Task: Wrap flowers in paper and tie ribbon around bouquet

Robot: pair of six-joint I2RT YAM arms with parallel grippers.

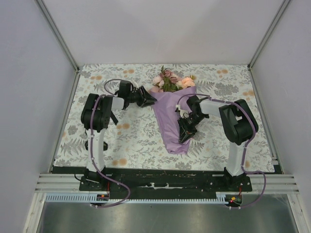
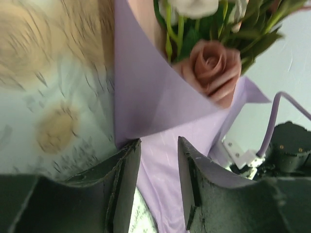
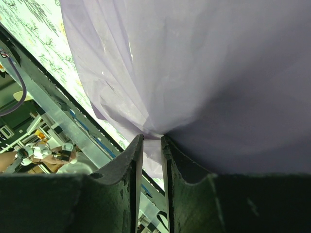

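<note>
The right gripper (image 3: 152,140) is clamped on a gathered pleat of the thin lilac-purple paper (image 3: 194,73), low on the right side of the cone-shaped bouquet (image 1: 171,116). The bouquet lies lengthwise on the grey-and-orange floral tablecloth (image 1: 131,138), narrow end toward the arm bases. The left gripper (image 2: 159,145) holds its two dark fingers apart, the paper's folded upper left edge just past their tips, and the artificial pink, peach and mauve flowers (image 1: 170,80) stick out of the wide far end just beyond it.
</note>
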